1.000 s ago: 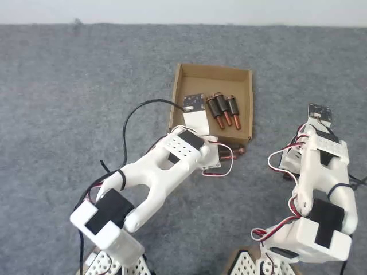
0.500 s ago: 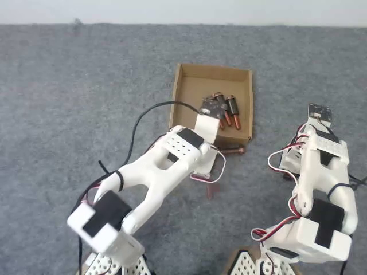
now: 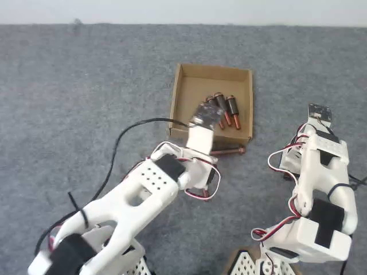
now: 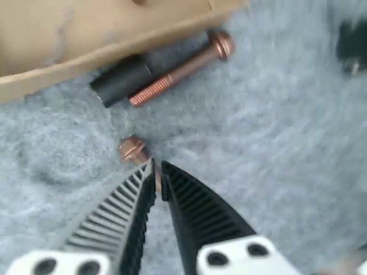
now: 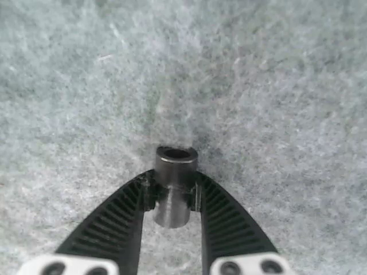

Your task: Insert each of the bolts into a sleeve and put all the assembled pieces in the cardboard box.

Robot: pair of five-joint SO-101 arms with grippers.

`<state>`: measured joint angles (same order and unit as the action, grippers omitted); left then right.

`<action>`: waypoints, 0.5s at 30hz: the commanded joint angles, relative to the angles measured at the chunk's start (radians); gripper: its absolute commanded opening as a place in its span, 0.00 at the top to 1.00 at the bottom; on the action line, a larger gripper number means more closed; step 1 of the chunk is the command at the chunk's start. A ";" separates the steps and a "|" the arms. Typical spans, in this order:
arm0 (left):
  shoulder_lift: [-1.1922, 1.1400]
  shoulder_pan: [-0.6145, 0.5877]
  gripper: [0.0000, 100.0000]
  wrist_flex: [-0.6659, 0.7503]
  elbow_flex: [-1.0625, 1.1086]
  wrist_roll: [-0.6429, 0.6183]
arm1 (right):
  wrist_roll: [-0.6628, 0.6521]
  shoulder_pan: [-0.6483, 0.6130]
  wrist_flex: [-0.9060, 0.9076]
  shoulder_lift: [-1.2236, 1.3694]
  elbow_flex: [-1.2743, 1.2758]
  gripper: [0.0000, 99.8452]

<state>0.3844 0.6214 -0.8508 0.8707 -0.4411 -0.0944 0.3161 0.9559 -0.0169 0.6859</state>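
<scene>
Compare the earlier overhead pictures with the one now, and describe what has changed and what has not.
The left arm moved while the left gripper, still shut, rose a little and turned near the cardboard box's near wall. The right gripper, its sleeve and the three pieces in the box stayed put.

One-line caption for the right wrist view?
Right gripper clamps a short black cylindrical sleeve, grey felt tabletop behind.
</scene>
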 commanded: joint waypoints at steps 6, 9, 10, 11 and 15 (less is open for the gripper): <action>-0.005 -0.040 0.99 -0.008 -0.028 -0.175 | -0.020 0.007 -0.012 0.004 -0.049 0.97; -0.086 -0.048 0.99 -0.014 -0.068 -0.219 | -0.020 0.007 -0.012 0.004 -0.049 0.97; -0.118 -0.057 0.99 -0.012 -0.082 -0.235 | -0.020 0.007 -0.012 0.004 -0.049 0.97; -0.152 -0.064 0.99 -0.009 -0.099 -0.247 | -0.020 0.007 -0.012 0.004 -0.049 0.97; -0.265 -0.068 0.99 -0.012 -0.165 -0.262 | -0.020 0.007 -0.012 0.004 -0.049 0.97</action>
<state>0.1573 0.5570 -0.8569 0.7879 -0.6836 -0.0944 0.3161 0.9559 -0.0169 0.6859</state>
